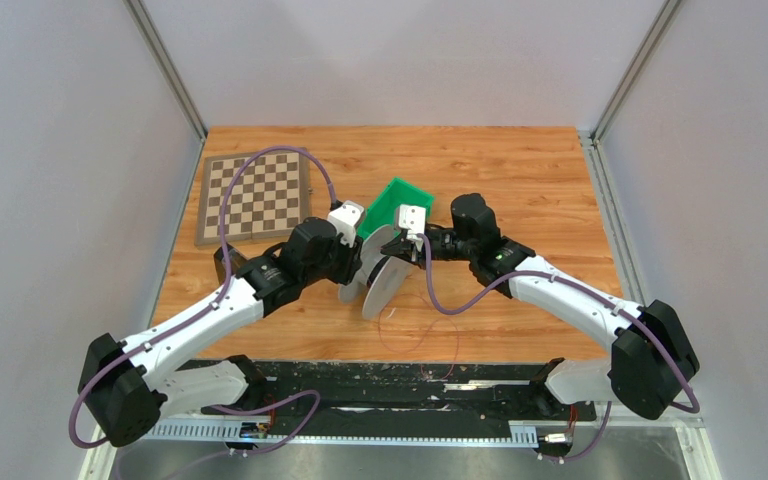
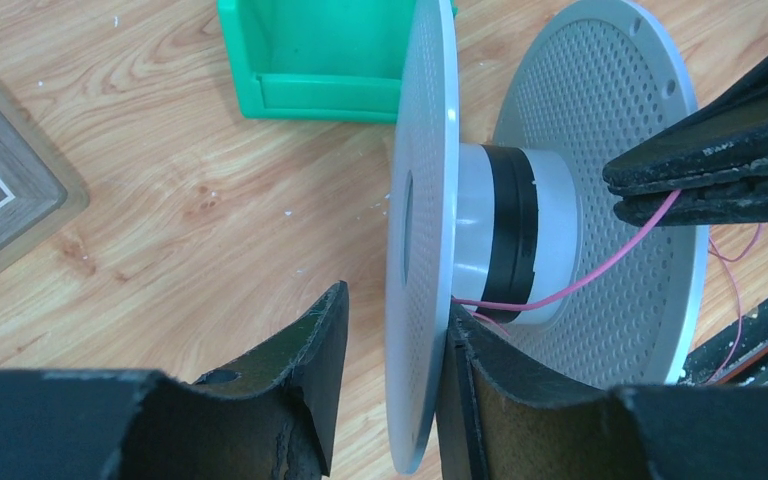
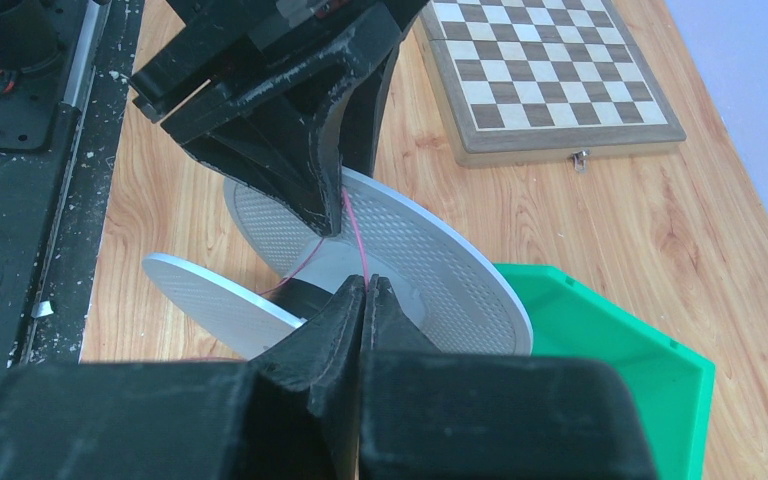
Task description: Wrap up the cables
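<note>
We are pinching the pink cable (image 2: 600, 272) in the tightly closed right gripper (image 3: 364, 287) beside the spool (image 2: 600, 120), left gripper (image 2: 397, 305) straddling its near disc, jaws parted

No readable text, label, brand, number or sign in any view (top and both wrist cams checked). Only patterns show: plain light and dark squares on the chessboard (image 1: 254, 197) and a grid of small holes on the grey spool (image 2: 600, 130) discs.
</note>
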